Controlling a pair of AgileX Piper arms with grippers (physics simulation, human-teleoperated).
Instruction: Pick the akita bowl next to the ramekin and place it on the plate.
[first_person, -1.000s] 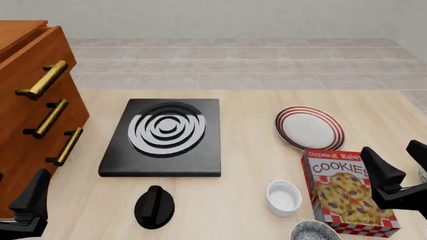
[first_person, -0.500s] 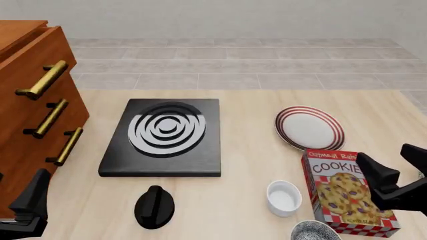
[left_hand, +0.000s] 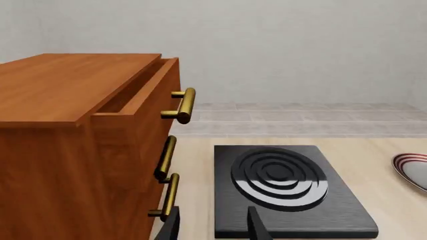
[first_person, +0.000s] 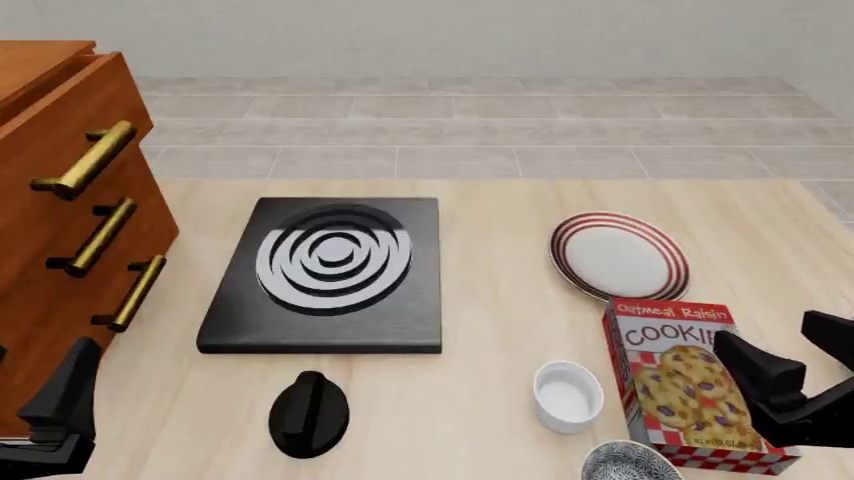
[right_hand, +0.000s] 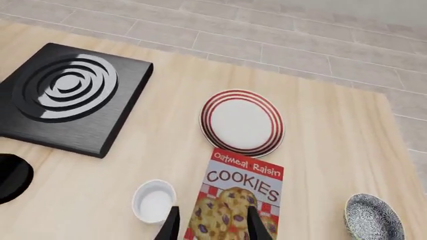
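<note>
From the front view we look forward and down across the table (first_person: 494, 300). The left wrist view sits low, facing the drawers (left_hand: 80, 150) and stove (left_hand: 283, 192). The right wrist view looks steeply down from higher up. All three share the stove; each also catches the plate (right_hand: 241, 122).

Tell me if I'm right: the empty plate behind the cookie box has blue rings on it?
Not quite. The plate has dark red rings, not blue ones, as the front view shows. It is empty and it does lie behind the cookie box.
</note>
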